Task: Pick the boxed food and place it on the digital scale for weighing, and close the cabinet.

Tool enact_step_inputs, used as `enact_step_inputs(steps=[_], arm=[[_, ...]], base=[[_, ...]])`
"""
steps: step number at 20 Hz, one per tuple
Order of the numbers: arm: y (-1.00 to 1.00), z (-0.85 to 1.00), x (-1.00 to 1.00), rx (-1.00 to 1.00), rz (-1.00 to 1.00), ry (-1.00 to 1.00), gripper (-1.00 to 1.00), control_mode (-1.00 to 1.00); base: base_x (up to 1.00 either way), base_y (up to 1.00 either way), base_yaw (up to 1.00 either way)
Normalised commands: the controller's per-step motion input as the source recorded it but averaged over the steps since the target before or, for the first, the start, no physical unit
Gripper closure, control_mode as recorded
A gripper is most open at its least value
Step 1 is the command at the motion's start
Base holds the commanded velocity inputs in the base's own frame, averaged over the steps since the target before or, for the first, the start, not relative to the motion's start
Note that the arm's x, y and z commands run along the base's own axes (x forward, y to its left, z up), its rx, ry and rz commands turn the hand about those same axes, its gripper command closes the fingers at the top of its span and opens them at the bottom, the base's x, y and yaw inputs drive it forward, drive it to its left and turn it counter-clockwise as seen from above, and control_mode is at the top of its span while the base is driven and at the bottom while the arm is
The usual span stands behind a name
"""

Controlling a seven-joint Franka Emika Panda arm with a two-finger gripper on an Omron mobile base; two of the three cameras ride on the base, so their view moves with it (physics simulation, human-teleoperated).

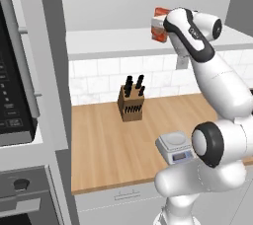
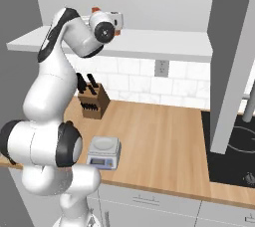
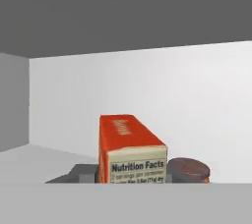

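Note:
The boxed food (image 3: 129, 142) is an orange-red carton standing on the pale shelf of the cabinet (image 1: 113, 41), with its nutrition panel facing the hand camera. My gripper (image 3: 130, 178) is shut on the boxed food, one finger on each side of its middle. In the left base view the carton (image 1: 159, 32) peeks out behind my wrist; in the right base view only orange corners of it (image 2: 95, 10) show past the hand. The digital scale (image 1: 174, 144) (image 2: 104, 147) sits on the wooden counter near its front edge, far below the gripper. A cabinet door (image 2: 231, 61) stands open.
A small brown can (image 3: 189, 169) stands right beside the carton on the shelf. A wooden knife block (image 1: 131, 104) (image 2: 93, 99) stands at the back of the counter. The microwave (image 1: 10, 86) and oven (image 1: 24, 194) are at the left, and a dark cooktop (image 2: 239, 144) at the right.

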Motion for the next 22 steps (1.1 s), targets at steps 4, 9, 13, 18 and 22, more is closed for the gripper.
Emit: enact_step_inputs(steps=[4,9,13,18,22], arm=[[0.0,-0.01,-0.92,0.08,0.0,-0.04,1.0,-1.0],[0.0,-0.04,-1.0,0.05,0.0,-0.01,1.0,-1.0],[0.0,0.0,-1.0,0.07,0.0,0.0,1.0,-1.0],[-0.04,0.0,-1.0,0.06,0.0,0.02,1.0,-1.0],[-0.33,-0.05,-0.95,-0.06,0.06,0.24,1.0,-1.0]], base=[[0.0,0.0,0.0],[0.0,0.0,0.0],[0.0,0.0,0.0],[0.0,0.0,0.0],[0.0,0.0,0.0]])
